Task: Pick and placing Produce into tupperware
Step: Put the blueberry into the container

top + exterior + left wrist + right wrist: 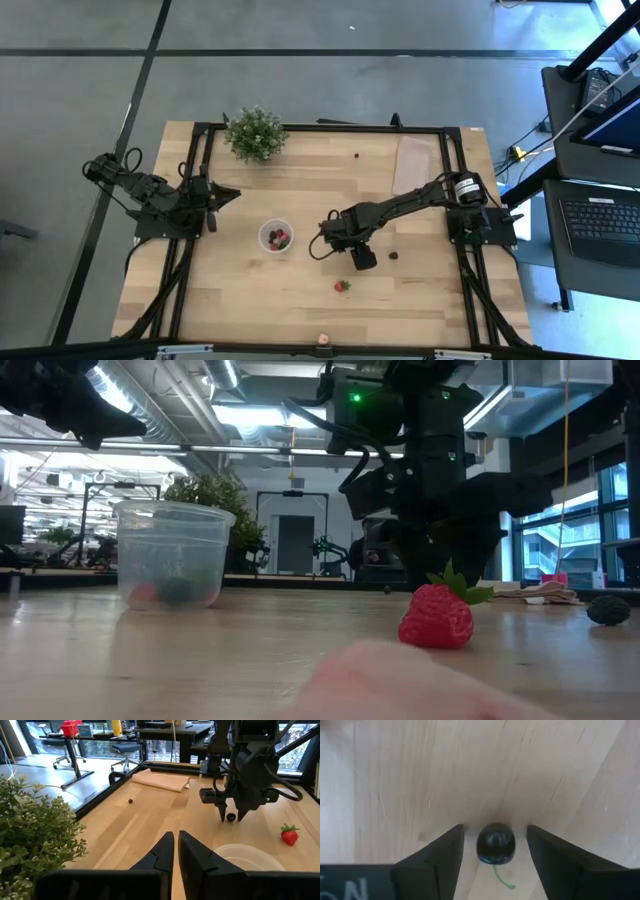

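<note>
A: Starting at the left edge of the bench: what's the left pincer (232, 192) doing?

B: Waiting. Its fingers are together, holding nothing, and it hangs beside the potted plant (255, 133) near the far edge.

A: And the tupperware (276, 236)?

B: Upright, a little left of the bench's middle, with several red and dark pieces of produce already inside. A strawberry (342, 286) lies loose toward the near edge.

A: So the step in hand is on the right?

B: Yes, I'd call it the grasp. The right pincer (495, 851) is down at the bench surface, right of the tupperware, its fingers apart on either side of a dark berry (495, 843) with a green stem. Neither finger touches the dark berry.

A: Next move?

B: Probably closing squarely so the round fruit doesn't squirt out, then lifting and carrying it left over the rim. Another dark fruit (393, 255) waits just beyond.
</note>
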### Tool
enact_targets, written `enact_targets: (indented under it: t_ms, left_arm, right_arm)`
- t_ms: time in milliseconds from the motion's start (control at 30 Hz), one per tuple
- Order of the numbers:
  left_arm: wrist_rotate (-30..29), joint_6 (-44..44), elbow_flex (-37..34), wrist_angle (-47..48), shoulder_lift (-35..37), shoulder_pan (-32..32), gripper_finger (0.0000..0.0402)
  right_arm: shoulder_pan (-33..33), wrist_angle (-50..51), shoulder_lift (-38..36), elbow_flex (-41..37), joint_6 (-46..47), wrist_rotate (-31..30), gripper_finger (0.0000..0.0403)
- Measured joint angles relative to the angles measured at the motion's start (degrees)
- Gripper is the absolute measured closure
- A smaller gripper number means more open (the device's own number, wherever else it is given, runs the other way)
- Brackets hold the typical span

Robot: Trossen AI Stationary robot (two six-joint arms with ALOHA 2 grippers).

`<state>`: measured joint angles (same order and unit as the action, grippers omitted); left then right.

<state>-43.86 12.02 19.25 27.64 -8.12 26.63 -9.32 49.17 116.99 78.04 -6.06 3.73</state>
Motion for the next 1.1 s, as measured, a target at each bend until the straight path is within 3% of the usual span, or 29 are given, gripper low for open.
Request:
enact_targets:
  t_ms: [200, 633, 933, 1100]
  left_arm:
    - [0.0, 0.01, 0.0, 0.0, 0.0, 0.01, 0.0395]
    - [0.0, 0.01, 0.0, 0.0, 0.0, 0.02, 0.0382]
    - [0.0, 0.03, 0.0, -0.03, 0.0, 0.0, 0.0359]
    - [0.01, 0.02, 0.0, -0.09, 0.0, 0.01, 0.0347]
  right_arm:
    - [0.02, 0.19, 0.13, -0.07, 0.02, -0.05, 0.0197]
    - [0.02, 1.51, 0.33, -0.09, 0.13, -2.42, 0.0288]
    - [0.02, 1.98, 0.5, 0.95, 3.4, -2.49, 0.0286]
    - [0.57, 1.94, 1.08, 7.03, 2.52, -2.82, 0.0293]
